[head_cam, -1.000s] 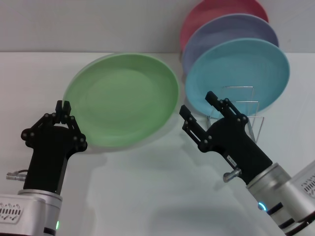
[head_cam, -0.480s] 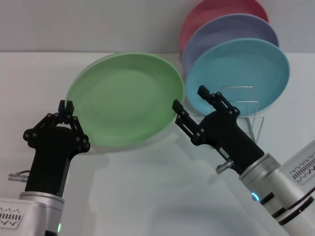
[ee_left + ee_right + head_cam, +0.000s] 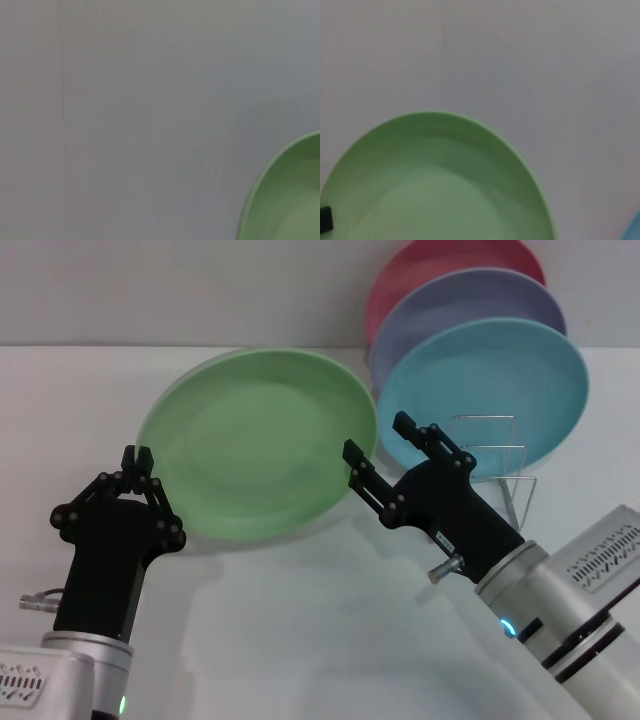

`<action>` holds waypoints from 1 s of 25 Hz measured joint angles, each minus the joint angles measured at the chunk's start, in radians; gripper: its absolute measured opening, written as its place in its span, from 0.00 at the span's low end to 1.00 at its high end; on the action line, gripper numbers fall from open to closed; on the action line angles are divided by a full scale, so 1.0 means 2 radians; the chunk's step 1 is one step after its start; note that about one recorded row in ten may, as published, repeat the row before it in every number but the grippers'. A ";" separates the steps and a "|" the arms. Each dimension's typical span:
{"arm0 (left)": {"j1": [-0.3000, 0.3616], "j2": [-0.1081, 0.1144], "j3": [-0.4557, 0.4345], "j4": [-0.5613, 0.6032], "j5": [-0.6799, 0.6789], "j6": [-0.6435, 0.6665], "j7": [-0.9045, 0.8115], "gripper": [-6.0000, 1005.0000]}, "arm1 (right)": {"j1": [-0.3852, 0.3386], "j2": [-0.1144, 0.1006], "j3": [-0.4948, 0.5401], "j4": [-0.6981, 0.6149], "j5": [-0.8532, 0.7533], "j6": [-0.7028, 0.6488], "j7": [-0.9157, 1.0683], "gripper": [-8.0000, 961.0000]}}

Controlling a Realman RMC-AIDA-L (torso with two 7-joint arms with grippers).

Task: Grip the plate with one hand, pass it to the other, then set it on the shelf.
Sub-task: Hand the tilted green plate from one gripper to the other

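Over white table (image 3: 300, 640), plate (image 3: 255, 440) between both grippers.

Left arm low on the robot's left, silver wrist at the bottom, black forearm rising up and away. Left pincer (image 3: 138, 456) at its tip, fingers closed together on the near-left rim of the plate (image 3: 255, 440), holding it tilted off the surface.

Right arm enters from the lower right, silver and white wrist, black body angled up toward the left. Right pincer (image 3: 378, 439) spread wide, one finger (image 3: 360, 466) nearest the plate's right edge, the other (image 3: 413, 430) farther right. Contact can't be judged.
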 joint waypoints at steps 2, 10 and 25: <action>0.000 0.000 0.000 -0.001 0.000 0.000 -0.005 0.04 | 0.001 0.000 0.001 0.000 0.000 0.003 0.000 0.63; 0.000 0.000 0.000 -0.003 0.000 0.000 -0.009 0.04 | 0.007 0.000 0.002 0.001 0.000 0.012 0.000 0.55; -0.002 0.000 0.001 -0.004 0.001 -0.001 -0.009 0.04 | 0.012 0.000 0.003 0.001 0.000 0.019 0.014 0.35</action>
